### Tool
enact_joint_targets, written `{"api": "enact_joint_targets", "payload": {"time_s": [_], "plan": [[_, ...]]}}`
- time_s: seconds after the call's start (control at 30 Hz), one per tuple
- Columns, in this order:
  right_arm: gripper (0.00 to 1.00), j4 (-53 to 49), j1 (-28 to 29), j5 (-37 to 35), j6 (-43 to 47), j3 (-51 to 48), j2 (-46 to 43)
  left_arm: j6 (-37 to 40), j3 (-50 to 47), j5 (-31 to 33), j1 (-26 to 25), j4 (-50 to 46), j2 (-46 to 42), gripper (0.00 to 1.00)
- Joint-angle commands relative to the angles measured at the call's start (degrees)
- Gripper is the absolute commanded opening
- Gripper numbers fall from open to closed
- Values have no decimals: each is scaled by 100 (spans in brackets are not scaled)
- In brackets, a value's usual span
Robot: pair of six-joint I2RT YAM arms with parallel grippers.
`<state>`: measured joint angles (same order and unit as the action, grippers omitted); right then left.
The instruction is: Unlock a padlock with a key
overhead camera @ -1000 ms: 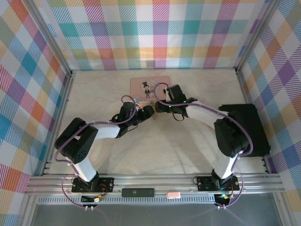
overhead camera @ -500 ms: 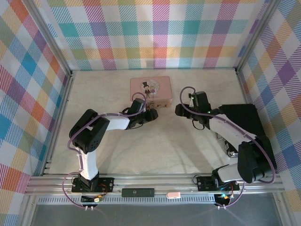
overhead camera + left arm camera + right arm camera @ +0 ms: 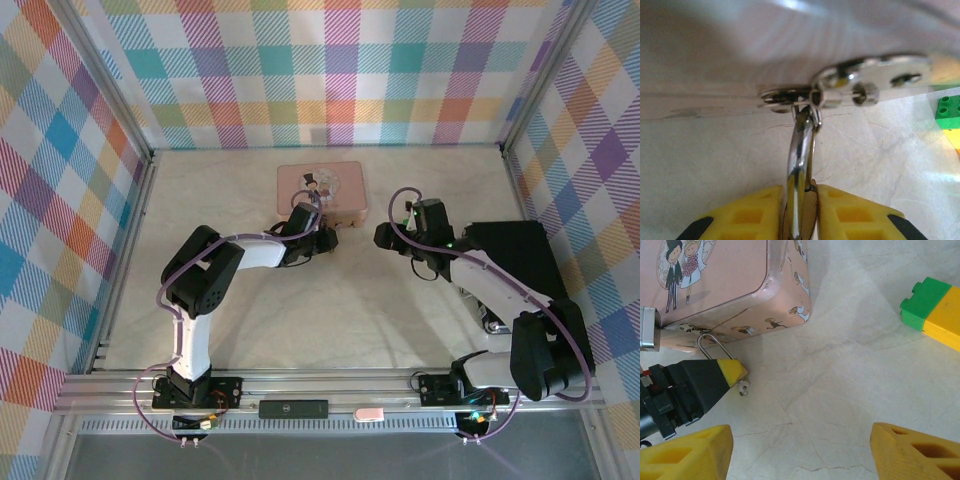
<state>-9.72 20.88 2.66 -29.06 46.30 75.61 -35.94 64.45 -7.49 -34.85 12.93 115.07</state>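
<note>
Now the two arms are apart. A second ago both pincers were nose to nose in front of the pink box (image 3: 320, 188), and the right arm was bent far across the bench (image 3: 330, 320). Since then the right arm has pulled back to its own side. For the last half second the right pincer (image 3: 383, 237) has stayed in about the same spot, near the box but not touching it. The left pincer (image 3: 325, 238) has moved in closer to the front edge of the box, and its elbow has swung nearer the middle.

From above, the padlock is too small to make out at the tip of the left pincer. The left wrist view shows it up close. The padlock (image 3: 799, 165) has its shiny loop hooked through the metal clasp (image 3: 870, 70) on the front of the box. The left pincer (image 3: 800, 192) is clenched on the body below that loop, with a yellow finger (image 3: 747, 215) pressed on each side. The body of the lock is hidden between the fingers.

The right wrist view shows the same grip from the side. The loop of the padlock (image 3: 710, 346) goes up to the edge of the pink box (image 3: 740, 280), and the yellow tip of the left pincer (image 3: 732, 371) sits just below it. A small silver bit (image 3: 743, 387) hangs under that tip; I cannot tell what it is. The right pincer (image 3: 802, 432) is released, its yellow fingers spread wide over bare bench. A green and yellow block (image 3: 932, 310) lies on the bench off to the side, well apart from the box.
</note>
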Motion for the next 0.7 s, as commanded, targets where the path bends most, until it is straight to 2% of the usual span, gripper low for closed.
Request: {"api": "enact_joint_targets", "payload": {"time_s": [0.0, 0.13, 0.17, 0.2, 0.33, 0.43, 0.57, 0.67], "plan": [[72, 175, -47, 202, -194, -145, -161, -93, -107, -23, -38, -231, 253, 20], [72, 280, -45, 303, -348, -249, -187, -305, -249, -209, -39, 178, 217, 13], [72, 291, -41, 330, -391, -269, -187, -392, -301, -239, -36, 310, 209, 3], [72, 326, -42, 342, -423, -294, -183, -480, -363, -266, -35, 458, 195, 0], [71, 462, -40, 544, -626, -359, -186, -864, -623, -516, -24, 1134, 16, 0], [69, 756, -41, 953, -945, -474, -170, -1477, -927, -721, -5, 1951, -217, 0], [64, 1694, -40, 1673, -1632, -853, -67, -2553, -1298, -933, 13, 3515, -222, 0], [61, 2582, -32, 1869, -2141, -1238, 65, -3217, -1450, -1019, 14, 4507, -53, 0]]}}
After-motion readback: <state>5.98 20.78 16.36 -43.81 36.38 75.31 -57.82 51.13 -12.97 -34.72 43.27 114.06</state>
